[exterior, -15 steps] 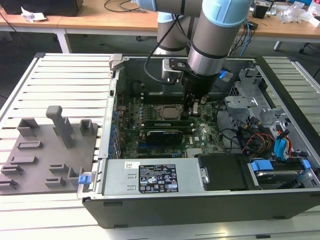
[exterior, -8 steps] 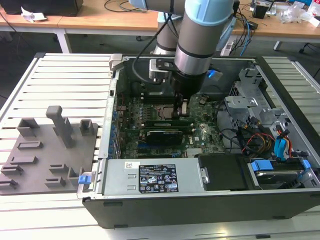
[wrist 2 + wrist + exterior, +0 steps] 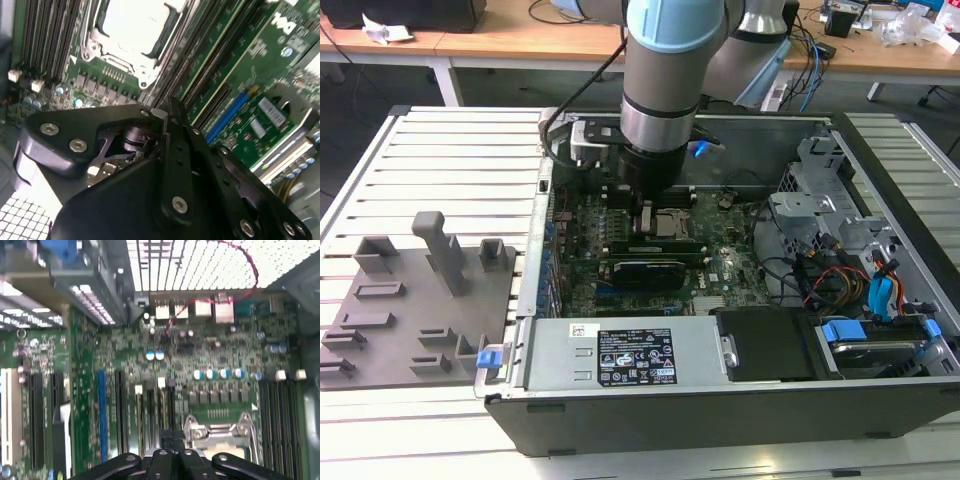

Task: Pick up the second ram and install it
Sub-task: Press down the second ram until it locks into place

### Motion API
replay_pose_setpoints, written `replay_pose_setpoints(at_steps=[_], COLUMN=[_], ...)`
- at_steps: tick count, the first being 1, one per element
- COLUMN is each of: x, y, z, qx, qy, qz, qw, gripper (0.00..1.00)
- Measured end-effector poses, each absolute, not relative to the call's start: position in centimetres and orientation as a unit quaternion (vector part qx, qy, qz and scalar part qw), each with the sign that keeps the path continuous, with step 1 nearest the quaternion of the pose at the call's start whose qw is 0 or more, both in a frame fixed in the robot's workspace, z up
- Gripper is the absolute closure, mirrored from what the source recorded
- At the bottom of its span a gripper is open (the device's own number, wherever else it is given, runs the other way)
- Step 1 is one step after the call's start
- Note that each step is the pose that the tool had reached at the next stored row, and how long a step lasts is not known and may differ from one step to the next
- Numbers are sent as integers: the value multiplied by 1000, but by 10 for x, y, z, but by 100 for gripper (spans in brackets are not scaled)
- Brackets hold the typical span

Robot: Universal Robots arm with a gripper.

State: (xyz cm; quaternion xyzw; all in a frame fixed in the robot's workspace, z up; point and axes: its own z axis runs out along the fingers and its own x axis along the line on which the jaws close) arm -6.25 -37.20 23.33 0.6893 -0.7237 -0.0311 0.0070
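The arm reached down into the open case (image 3: 670,400), which lay on a slatted table (image 3: 450,160). The gripper (image 3: 645,222) stood low over the motherboard (image 3: 730,275), just beside the CPU socket (image 3: 670,222), on the side of the exterior view's left. In both wrist views the gripper (image 3: 165,114) (image 3: 170,442) had its two fingers pressed together at the tips, so it was clenched. The fingertips hung over the long dark slots (image 3: 150,415) next to the socket (image 3: 220,432). Whether the thin ram was caught between the fingers I could not tell, because the gripper body covered that place; I also could not make out the ram for sure anywhere else. In the exterior view a grey tray (image 3: 410,330) lay on the table at the case's left, well apart from the gripper.
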Motion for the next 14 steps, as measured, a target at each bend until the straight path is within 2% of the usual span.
replay_pose_setpoints(at_steps=[7,14], x=[-68,-32], y=[-372,-372], z=[230,239], qx=[689,689], qy=[-724,-724], qz=[-33,-38], qw=[4,10], gripper=[89,89])
